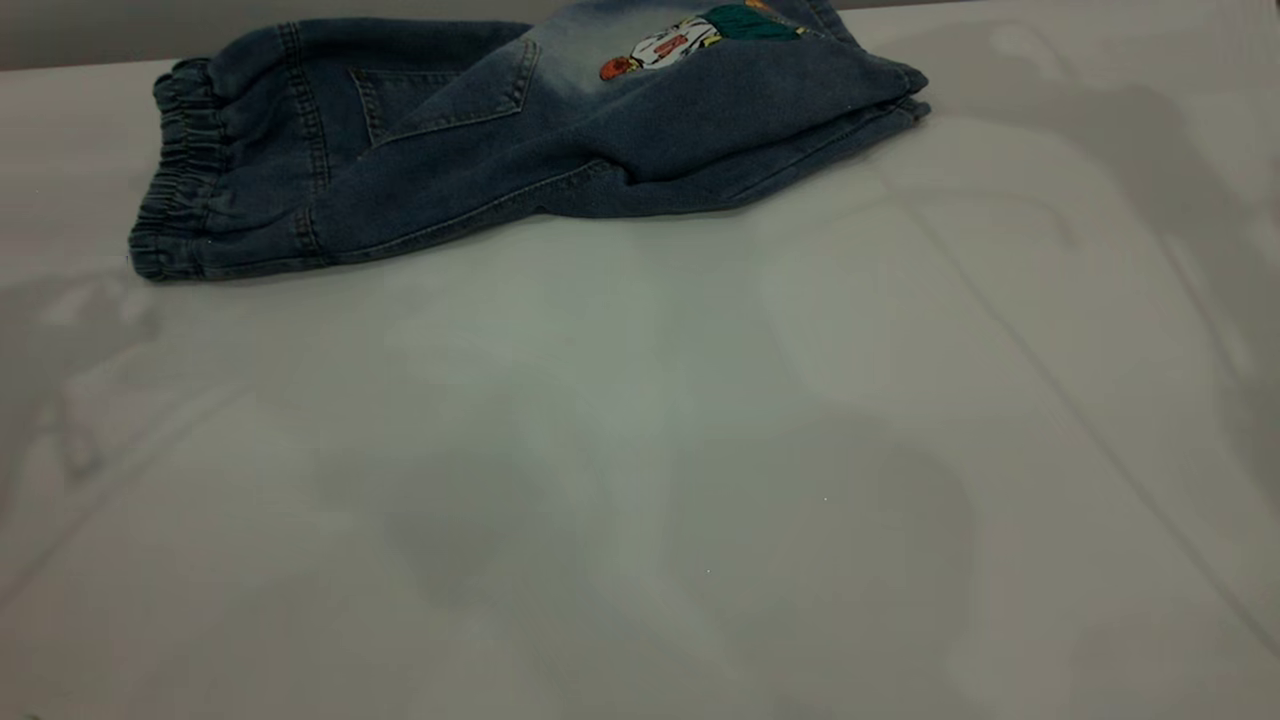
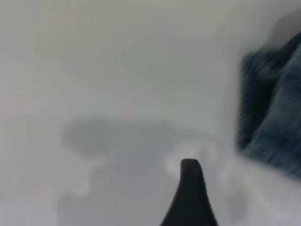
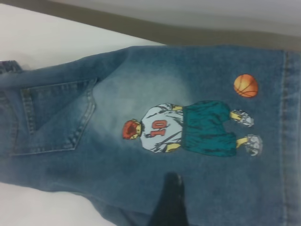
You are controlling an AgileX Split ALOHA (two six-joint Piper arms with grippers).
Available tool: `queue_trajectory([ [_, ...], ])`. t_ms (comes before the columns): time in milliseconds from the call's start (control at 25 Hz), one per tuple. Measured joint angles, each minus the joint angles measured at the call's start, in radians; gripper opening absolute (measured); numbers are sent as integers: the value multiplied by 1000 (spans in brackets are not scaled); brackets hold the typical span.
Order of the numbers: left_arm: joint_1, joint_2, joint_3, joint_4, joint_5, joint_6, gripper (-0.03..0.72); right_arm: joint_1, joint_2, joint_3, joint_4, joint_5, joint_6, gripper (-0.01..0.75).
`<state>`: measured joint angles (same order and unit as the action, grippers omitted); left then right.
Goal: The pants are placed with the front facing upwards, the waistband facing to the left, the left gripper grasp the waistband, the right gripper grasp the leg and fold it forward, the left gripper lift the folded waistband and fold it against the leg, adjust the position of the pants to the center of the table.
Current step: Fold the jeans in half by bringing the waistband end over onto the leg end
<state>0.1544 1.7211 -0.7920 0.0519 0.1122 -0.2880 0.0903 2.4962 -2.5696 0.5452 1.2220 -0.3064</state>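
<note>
folded pants at table far edge; near side bare.

Bare test-bench setting, likely a lab, broad plain white-grey surface filling the view, grey wall strip behind its far edge, soft overhead shadows across it

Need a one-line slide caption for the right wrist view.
Right hand hovers above the folded pants, over the leg beside its basketball-player print.
</note>
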Motion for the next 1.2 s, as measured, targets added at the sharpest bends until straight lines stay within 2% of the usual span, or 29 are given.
queue_trajectory([
  [200, 0, 92, 41, 0, -142, -1, 507, 0, 4, 0, 4, 0, 0, 572],
  [360, 1, 123, 12, -1, -162, -19, 507, 0, 10, 0, 4, -1, 0, 572],
  [720, 1, 123, -148, -1, 52, 27, 445, 0, 37, 0, 15, -1, 0, 558],
  [1200, 14, 151, -352, -66, 341, 115, 274, 0, 49, 0, 33, -1, 0, 552],
])
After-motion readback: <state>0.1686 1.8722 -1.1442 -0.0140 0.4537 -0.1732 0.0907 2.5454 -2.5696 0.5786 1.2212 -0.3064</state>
